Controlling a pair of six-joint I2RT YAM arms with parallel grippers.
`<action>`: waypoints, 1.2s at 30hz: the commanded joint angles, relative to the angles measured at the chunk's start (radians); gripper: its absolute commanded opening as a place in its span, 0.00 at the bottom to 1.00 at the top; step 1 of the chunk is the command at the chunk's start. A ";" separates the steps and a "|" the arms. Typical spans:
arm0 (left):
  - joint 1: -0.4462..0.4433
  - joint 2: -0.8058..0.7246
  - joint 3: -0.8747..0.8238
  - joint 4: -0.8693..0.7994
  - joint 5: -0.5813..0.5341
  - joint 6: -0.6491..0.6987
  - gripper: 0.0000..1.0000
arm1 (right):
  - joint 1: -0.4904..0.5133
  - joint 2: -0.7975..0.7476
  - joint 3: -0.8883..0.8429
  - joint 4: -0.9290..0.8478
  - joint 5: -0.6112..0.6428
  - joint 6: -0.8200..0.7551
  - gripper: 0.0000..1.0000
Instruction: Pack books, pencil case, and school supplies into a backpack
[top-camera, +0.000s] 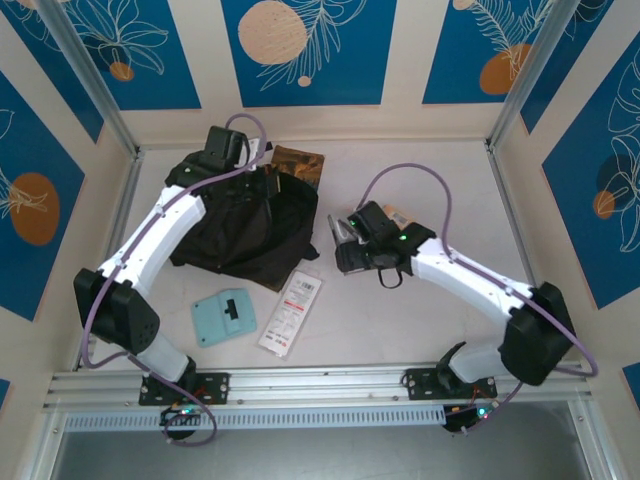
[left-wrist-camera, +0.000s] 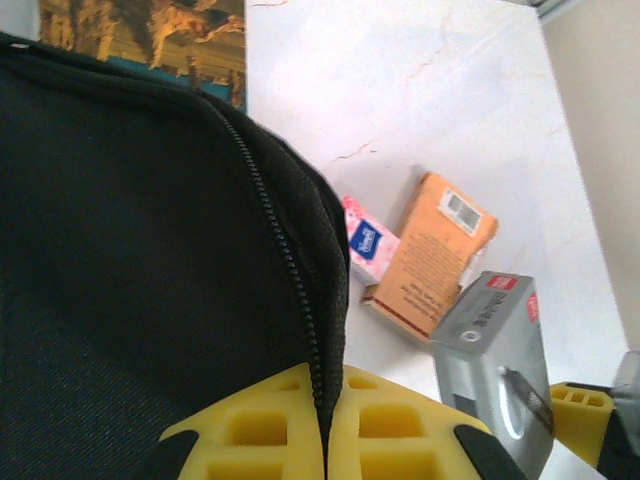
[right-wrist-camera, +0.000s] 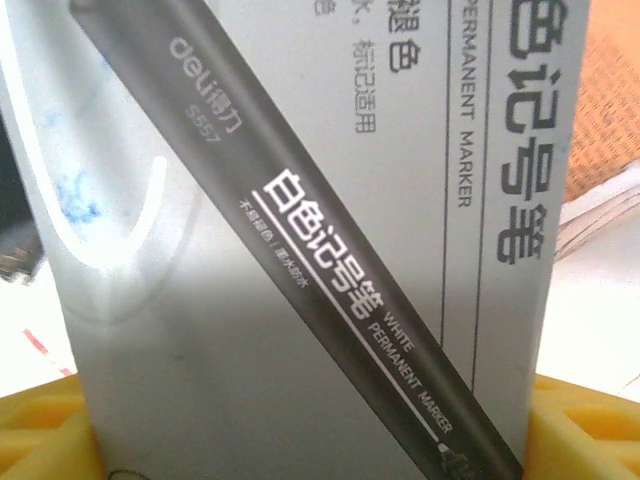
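Observation:
The black backpack lies at the left of the table. My left gripper is at its far rim, shut on the zipped edge between the yellow fingers. My right gripper is at the table's middle, closing on the grey case, a marker box that spans from one yellow finger to the other. The left wrist view shows that grey case beside an orange box and a tiny white-pink box. A brown-and-gold book lies behind the backpack.
A light-teal rounded piece and a long white packet with red print lie near the front, between the two arm bases. The orange box sits just beyond my right wrist. Frame posts and walls ring the table.

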 joint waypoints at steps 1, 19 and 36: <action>0.007 -0.048 0.074 0.022 0.165 -0.025 0.00 | -0.005 -0.054 0.061 0.053 -0.083 0.042 0.76; 0.007 -0.042 0.298 -0.014 0.200 -0.138 0.00 | 0.040 0.384 0.632 -0.160 -0.232 0.431 0.68; 0.007 0.007 0.358 0.064 0.314 -0.219 0.00 | 0.052 0.672 0.843 -0.046 -0.508 0.295 0.88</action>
